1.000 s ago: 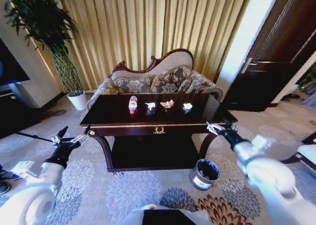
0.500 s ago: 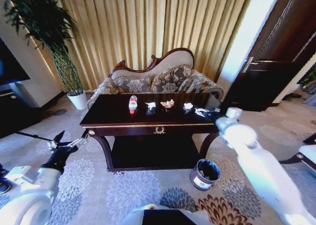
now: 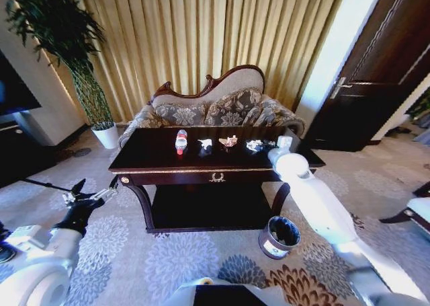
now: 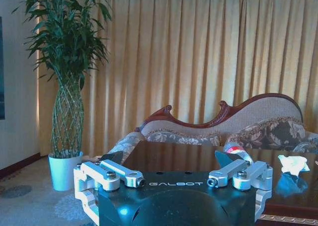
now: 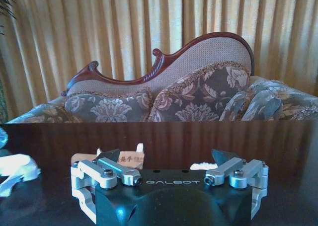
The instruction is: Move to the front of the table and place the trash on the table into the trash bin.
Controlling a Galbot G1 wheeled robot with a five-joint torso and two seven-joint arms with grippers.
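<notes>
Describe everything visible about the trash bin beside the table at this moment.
The small round dark brown trash bin stands upright on the patterned carpet, just off the front right leg of the dark glossy mahogany table, apart from it. A pale band circles its lower wall, with a round white label on the side facing the robot. Its mouth is open, showing a dark interior; contents cannot be made out. The outstretched right arm passes to the right of it without touching. Nothing rests against the bin.

Right arm stretched forward, right gripper (image 3: 264,144) jaws spread, left gripper (image 3: 91,192) held low, jaws spread
</notes>
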